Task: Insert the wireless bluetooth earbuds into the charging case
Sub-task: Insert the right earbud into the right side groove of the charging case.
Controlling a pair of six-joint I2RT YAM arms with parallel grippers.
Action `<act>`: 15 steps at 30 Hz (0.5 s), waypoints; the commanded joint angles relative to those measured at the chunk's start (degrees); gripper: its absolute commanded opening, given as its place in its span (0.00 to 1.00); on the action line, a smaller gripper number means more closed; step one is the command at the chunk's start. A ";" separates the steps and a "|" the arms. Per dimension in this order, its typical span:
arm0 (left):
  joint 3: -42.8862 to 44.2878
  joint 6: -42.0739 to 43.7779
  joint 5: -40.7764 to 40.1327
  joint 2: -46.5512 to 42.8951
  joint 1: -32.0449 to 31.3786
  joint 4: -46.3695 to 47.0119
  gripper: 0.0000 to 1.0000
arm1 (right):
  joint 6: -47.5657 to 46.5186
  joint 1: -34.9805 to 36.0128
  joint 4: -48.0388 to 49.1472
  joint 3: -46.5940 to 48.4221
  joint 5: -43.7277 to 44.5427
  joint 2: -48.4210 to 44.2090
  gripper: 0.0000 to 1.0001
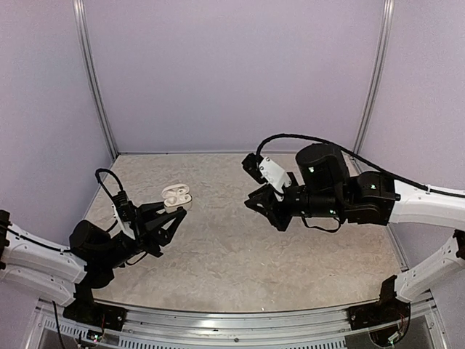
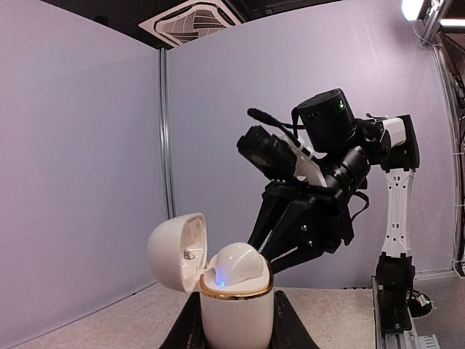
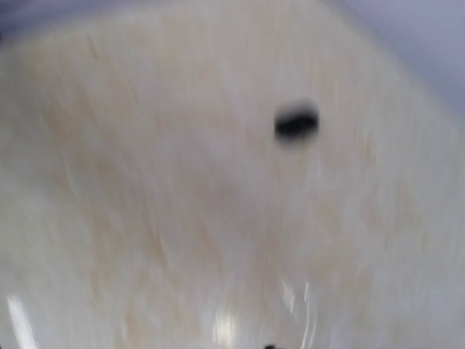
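My left gripper [image 1: 173, 212] is shut on a white charging case [image 1: 176, 195] and holds it upright above the table. In the left wrist view the case [image 2: 236, 313] has a gold rim, its lid [image 2: 176, 251] hinged open to the left, and a white dome with a blue light in its mouth. My right gripper [image 1: 263, 209] hangs above mid-table, right of the case, with its fingers [image 2: 283, 229] nearly shut and nothing seen between them. One small dark spot shows in the blurred right wrist view.
The beige marbled tabletop [image 1: 232, 254] is walled by lilac panels at the back and sides. A metal rail [image 1: 232, 320] runs along the near edge by the arm bases. The right arm's cable loops above its wrist [image 1: 305, 138].
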 commanded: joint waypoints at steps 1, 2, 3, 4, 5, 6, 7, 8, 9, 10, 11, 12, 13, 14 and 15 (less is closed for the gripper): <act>1.15 -2.56 6.66 -1.03 0.72 -0.09 0.00 | -6.64 0.79 11.43 -3.11 -6.21 -6.37 0.07; 1.56 -2.59 8.24 -1.05 0.81 -0.89 0.00 | -7.30 0.88 12.46 -3.44 -7.42 -7.52 0.07; 2.23 -2.57 9.42 -1.01 0.92 -1.81 0.00 | -8.01 0.89 13.31 -3.51 -8.44 -8.31 0.08; 2.62 -3.27 10.60 -0.97 0.94 -2.31 0.00 | -8.63 0.94 13.82 -3.30 -8.60 -8.91 0.08; 2.98 -4.13 11.78 -0.77 1.02 -2.46 0.00 | -9.35 1.14 14.09 -3.15 -10.22 -9.40 0.07; 3.34 -4.53 13.07 -0.59 1.10 -2.62 0.00 | -10.07 1.44 14.33 -2.63 -11.03 -9.71 0.07; 3.78 -4.73 14.65 -0.25 1.24 -2.98 0.00 | -10.78 1.82 14.45 -2.28 -11.49 -10.06 0.07; 4.31 -4.91 16.11 0.03 1.38 -3.58 0.00 | -11.45 2.38 14.83 -2.04 -11.98 -10.33 0.07; 4.91 -5.10 17.32 0.34 1.38 -4.12 0.00 | -12.11 2.91 15.21 -1.81 -12.61 -10.53 0.07; 5.33 -5.48 18.34 0.80 1.55 -4.45 0.00 | -12.61 3.59 15.80 -1.61 -13.11 -10.73 0.07; 5.77 -5.97 19.27 1.17 1.63 -4.54 0.00 | -13.09 4.26 16.26 -1.46 -13.64 -10.78 0.07; 6.19 -6.49 20.20 1.64 1.73 -4.59 0.00 | -13.60 4.88 16.80 -1.24 -14.24 -10.73 0.08; 6.69 -7.18 21.05 1.99 1.80 -4.58 0.00 | -14.13 5.58 17.33 -1.07 -14.87 -10.57 0.08; 7.16 -7.79 22.02 2.62 1.94 -4.48 0.00 | -14.63 6.30 17.74 -0.84 -15.32 -10.38 0.08; 7.66 -8.42 23.15 3.05 2.02 -4.44 0.00 | -15.25 7.12 18.23 -0.62 -15.66 -10.07 0.08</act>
